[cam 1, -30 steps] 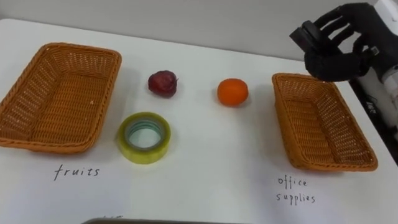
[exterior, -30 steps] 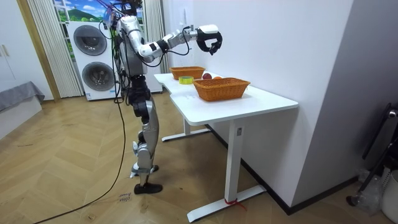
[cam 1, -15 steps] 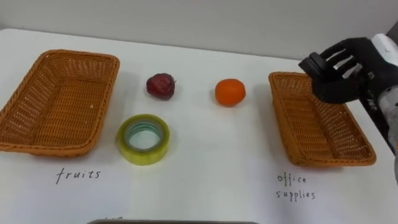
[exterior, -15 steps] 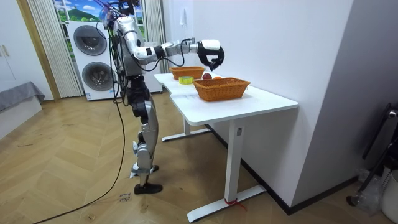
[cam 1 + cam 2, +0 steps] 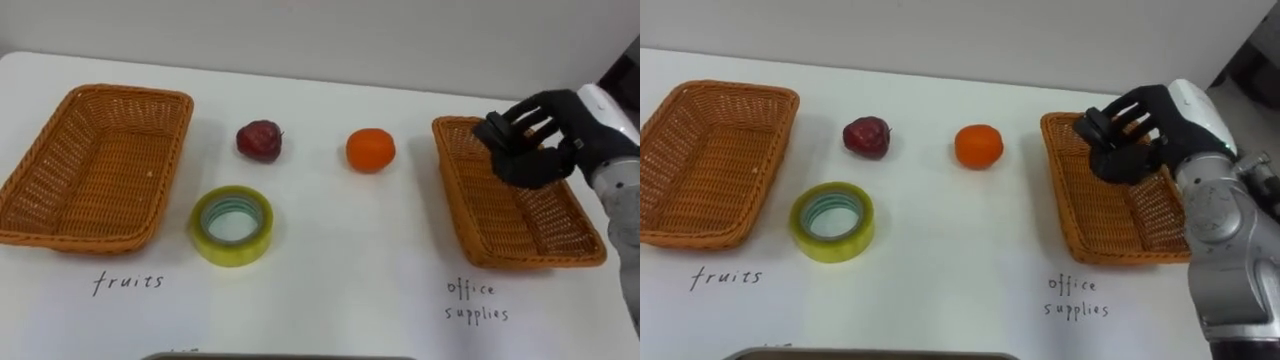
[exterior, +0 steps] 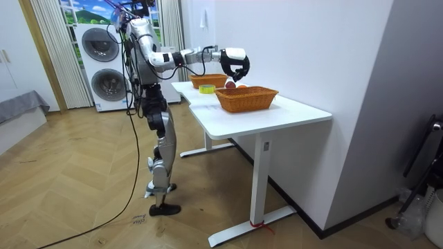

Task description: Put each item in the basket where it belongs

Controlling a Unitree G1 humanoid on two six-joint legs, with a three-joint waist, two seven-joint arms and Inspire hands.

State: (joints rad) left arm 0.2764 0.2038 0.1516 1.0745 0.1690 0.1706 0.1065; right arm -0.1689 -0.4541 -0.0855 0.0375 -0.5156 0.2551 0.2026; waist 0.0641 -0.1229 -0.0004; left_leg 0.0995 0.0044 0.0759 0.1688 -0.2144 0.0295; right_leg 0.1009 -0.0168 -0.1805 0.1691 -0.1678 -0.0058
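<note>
My right hand (image 5: 537,152) hovers over the far end of the office supplies basket (image 5: 470,215), fingers curled around a small black object (image 5: 493,131). A second, larger wicker basket (image 5: 60,215), labelled fruits, lies at the table's left. Between the two baskets sit a dark red apple (image 5: 259,139) and an orange (image 5: 371,149). A roll of yellow-green tape (image 5: 231,224) lies flat in front of the apple. In the room view I stand at the table's long side with the right hand (image 6: 237,63) stretched out over the nearer basket (image 6: 246,98).
Handwritten labels mark the white table (image 5: 330,270) in front of each basket. A wall runs along the table's far edge. In the room view two stacked washing machines (image 6: 100,66) stand behind me, with wooden floor around the table.
My right hand has come down and toward me with the black object, from above the basket's far rim to just over its far end.
</note>
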